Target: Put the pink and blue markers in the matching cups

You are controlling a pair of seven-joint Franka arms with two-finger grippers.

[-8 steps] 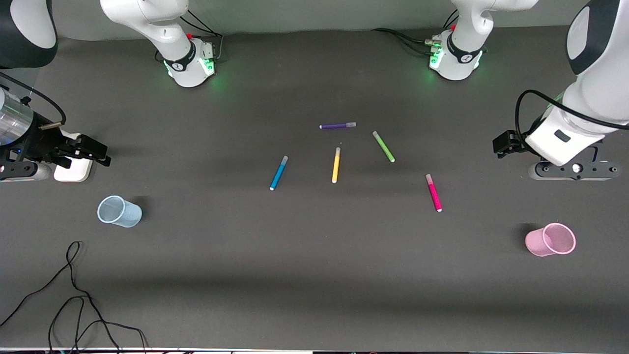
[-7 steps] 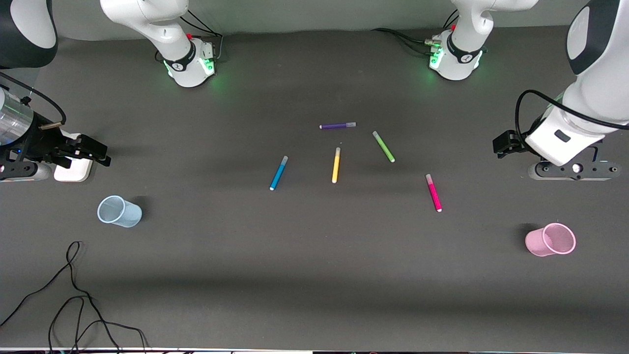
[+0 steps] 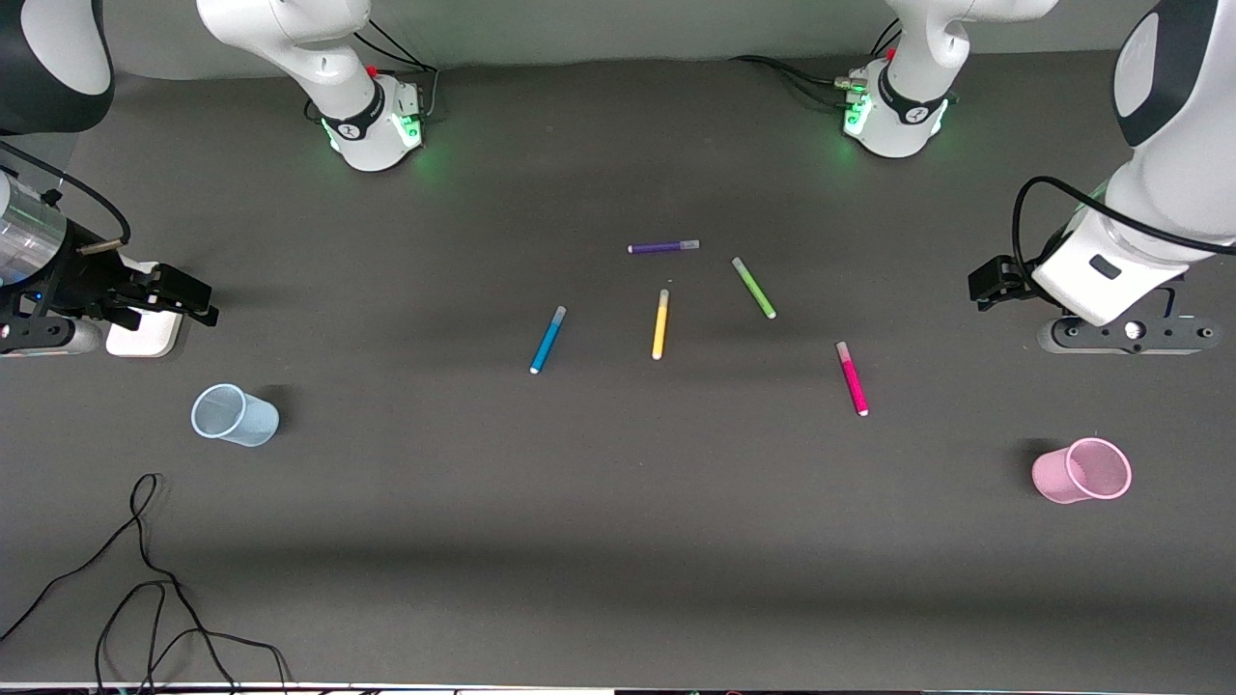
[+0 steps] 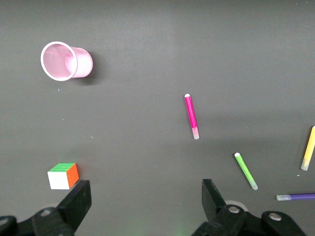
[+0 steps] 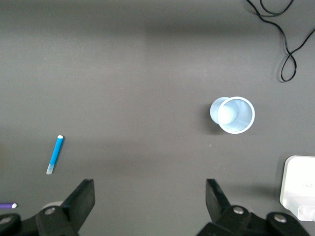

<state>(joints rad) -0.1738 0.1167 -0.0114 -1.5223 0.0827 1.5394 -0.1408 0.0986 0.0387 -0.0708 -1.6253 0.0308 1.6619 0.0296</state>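
The blue marker (image 3: 547, 340) and the pink marker (image 3: 852, 378) lie flat mid-table. The pale blue cup (image 3: 235, 415) stands toward the right arm's end, the pink cup (image 3: 1081, 471) toward the left arm's end. My left gripper (image 3: 987, 285) is open and empty over bare table at its own end. Its wrist view shows the open gripper (image 4: 146, 201), the pink marker (image 4: 191, 116) and the pink cup (image 4: 66, 60). My right gripper (image 3: 185, 297) is open and empty over its end. Its wrist view shows the open gripper (image 5: 149, 201), the blue marker (image 5: 55, 154) and the blue cup (image 5: 233, 114).
A purple pen (image 3: 663, 247), a yellow pen (image 3: 660, 324) and a green pen (image 3: 753, 287) lie near the markers. A colour cube (image 4: 63, 175) sits by the left gripper. A white box (image 3: 143, 333) lies under the right gripper. A black cable (image 3: 145, 579) trails along the near edge.
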